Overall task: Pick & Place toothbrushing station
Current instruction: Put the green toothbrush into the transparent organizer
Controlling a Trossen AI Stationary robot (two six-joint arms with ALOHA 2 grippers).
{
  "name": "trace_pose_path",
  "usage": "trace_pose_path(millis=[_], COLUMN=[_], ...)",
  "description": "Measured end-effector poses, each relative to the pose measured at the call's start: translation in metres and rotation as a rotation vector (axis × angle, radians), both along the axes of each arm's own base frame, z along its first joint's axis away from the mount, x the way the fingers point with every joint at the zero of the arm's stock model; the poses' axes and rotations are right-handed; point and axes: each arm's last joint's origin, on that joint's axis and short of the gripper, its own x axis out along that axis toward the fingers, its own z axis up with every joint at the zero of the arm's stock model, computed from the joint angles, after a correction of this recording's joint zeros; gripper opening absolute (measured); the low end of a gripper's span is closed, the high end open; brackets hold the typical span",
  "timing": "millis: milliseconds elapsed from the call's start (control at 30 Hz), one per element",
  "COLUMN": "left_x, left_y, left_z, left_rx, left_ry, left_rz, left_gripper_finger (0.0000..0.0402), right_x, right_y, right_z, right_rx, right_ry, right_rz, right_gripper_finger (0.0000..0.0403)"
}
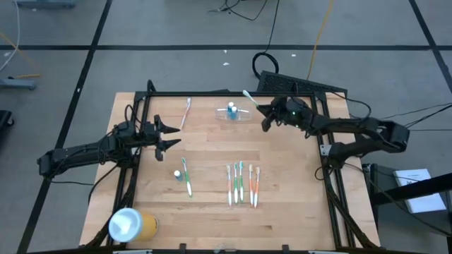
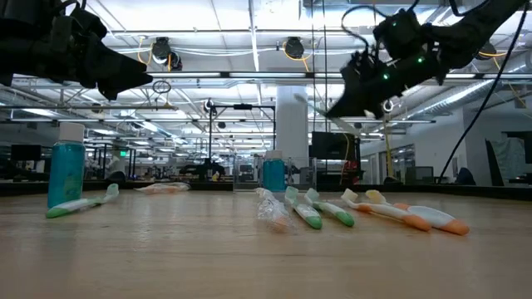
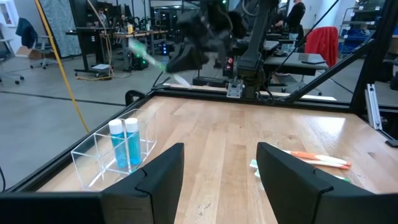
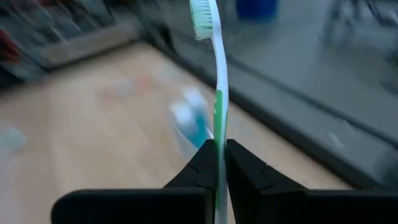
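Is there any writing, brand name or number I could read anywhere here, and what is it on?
None can be read.
Blue bottles in the toothbrushing station: no legible label.
Yellow cylinder: no print visible.
White papers beside the table: marks too small to read.

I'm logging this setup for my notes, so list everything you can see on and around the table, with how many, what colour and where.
Toothbrushing station: one, clear plastic, far middle of the table, holding blue bottles.
Held toothbrush: one, green and white, clamped in the right gripper above the table's far side.
Row of toothbrushes: about five, green and orange, near middle of the table.
Single toothbrush: one, green, left of the row, beside a small blue bottle.
Pale toothbrush: one, far left.
Yellow cylinder: one, white round end, near-left corner.
Left gripper: open, over the table's left side.
Right gripper: shut on the toothbrush, right of the station.
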Motion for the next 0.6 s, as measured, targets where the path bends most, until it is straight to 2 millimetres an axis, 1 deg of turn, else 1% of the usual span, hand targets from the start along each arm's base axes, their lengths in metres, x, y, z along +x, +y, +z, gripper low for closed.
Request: trace_pose_path(millis=[167, 333, 433, 600], left_x=[0.000, 0.000, 0.000, 0.000], left_y=[0.000, 0.000, 0.000, 0.000], left_z=[0.000, 0.000, 0.000, 0.000], left_rx=[0.000, 0.000, 0.000, 0.000], left_ry=[0.000, 0.000, -0.001, 0.000], left_rz=[0.000, 0.001, 0.000, 0.001], left_gripper_finger=[0.0209, 0.0209, 0.0209, 0.0209], right_x=[0.018, 0.033, 0.040, 0.054], right_y=[-0.005, -0.014, -0.021, -0.037], right_z=[-0.006, -0.022, -0.027, -0.034], right_rx=[-0.089, -0.146, -0.165, -0.197], right_ry=[-0.171, -0.290, -0.323, -0.308], right_rz=[0.033, 0.029, 0.017, -0.003], right_gripper_finger=[0.0008, 0.0008, 0.0008, 0.0008])
